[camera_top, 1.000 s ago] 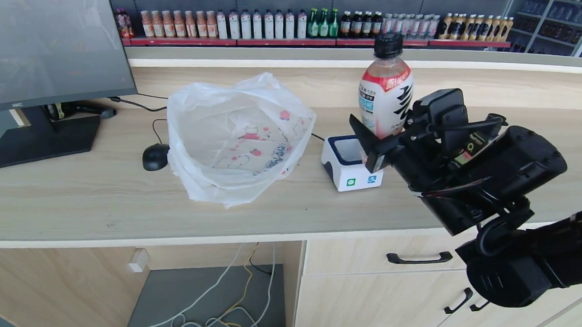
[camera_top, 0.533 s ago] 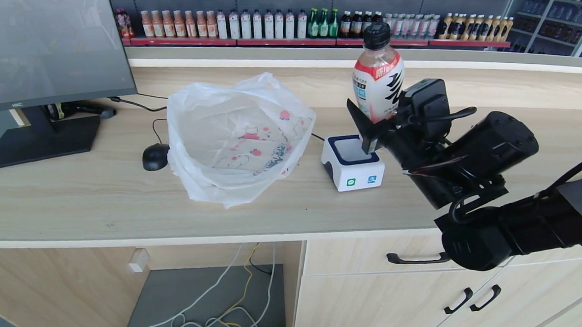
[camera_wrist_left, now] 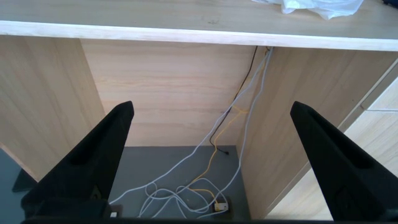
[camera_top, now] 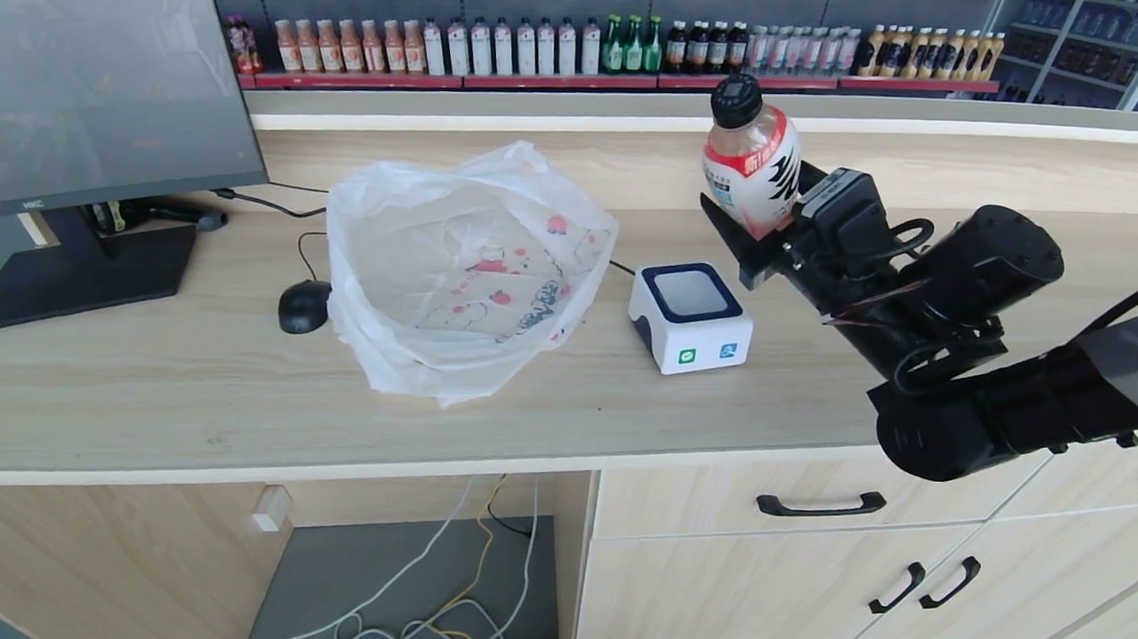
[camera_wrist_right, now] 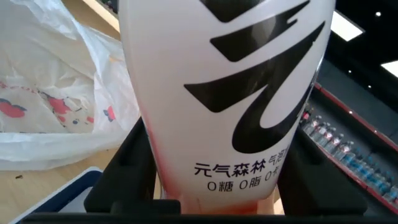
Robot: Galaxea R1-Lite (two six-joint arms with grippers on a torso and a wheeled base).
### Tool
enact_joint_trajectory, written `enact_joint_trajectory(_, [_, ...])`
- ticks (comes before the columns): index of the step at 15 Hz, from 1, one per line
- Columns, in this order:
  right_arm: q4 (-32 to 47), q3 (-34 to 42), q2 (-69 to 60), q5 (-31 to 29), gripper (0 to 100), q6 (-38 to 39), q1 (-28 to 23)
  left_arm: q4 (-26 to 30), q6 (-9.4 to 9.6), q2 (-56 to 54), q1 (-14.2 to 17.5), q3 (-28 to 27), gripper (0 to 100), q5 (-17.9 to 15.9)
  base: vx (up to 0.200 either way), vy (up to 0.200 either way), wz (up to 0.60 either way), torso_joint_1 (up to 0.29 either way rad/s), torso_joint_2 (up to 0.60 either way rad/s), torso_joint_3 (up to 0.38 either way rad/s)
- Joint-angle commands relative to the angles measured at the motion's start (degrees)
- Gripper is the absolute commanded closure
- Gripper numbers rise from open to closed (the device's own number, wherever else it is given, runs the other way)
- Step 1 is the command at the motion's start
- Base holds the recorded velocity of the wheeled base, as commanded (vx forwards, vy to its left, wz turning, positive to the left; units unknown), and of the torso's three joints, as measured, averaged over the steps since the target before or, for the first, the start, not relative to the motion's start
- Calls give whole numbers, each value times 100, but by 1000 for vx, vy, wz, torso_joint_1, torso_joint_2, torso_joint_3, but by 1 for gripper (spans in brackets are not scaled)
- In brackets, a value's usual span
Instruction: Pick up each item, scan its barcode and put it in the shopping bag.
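My right gripper (camera_top: 760,237) is shut on a drink bottle (camera_top: 751,162) with a black cap and a white, red and black label; it holds the bottle in the air, tilted, above and to the right of the white barcode scanner box (camera_top: 689,317). The right wrist view has the bottle's label (camera_wrist_right: 227,93) close up between the black fingers (camera_wrist_right: 127,165). The open white shopping bag (camera_top: 466,257) with red print stands on the wooden counter (camera_top: 192,380) left of the scanner. My left gripper (camera_wrist_left: 208,162) hangs open in front of the counter, facing the cable recess.
A monitor (camera_top: 89,97) on a black stand sits at the counter's left, with a black mouse (camera_top: 304,306) beside the bag. Shelves of bottles (camera_top: 590,47) line the back wall. Cables (camera_wrist_left: 205,180) hang under the counter; drawers with black handles (camera_top: 818,506) are at lower right.
The right arm has carried the bottle from just over the scanner to back and right of it, and the bottle now leans more. The bag and scanner have not moved.
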Motion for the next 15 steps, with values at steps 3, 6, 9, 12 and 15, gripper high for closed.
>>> enact_joint_trajectory(3, [-32, -762, 471, 1044, 100, -247, -80, 0, -2, 0, 2, 0, 0, 0, 0, 0, 0, 0, 0, 0])
enact_joint_trajectory(6, [-41, -1105, 682, 1343, 100, -484, -124, 0, -2, 0, 2, 0, 0, 0, 0, 0, 0, 0, 0, 0])
enact_joint_trajectory(9, [-41, -1096, 832, 1923, 100, -792, -159, 0, -2, 0, 2, 0, 0, 0, 0, 0, 0, 0, 0, 0])
enact_joint_trajectory(12, [-50, -1105, 963, 2275, 100, -835, -265, 0, -2, 0, 2, 0, 0, 0, 0, 0, 0, 0, 0, 0])
enact_joint_trajectory(15, [-58, -1105, 1025, 2398, 100, -871, -256, 0, -2, 0, 2, 0, 0, 0, 0, 0, 0, 0, 0, 0])
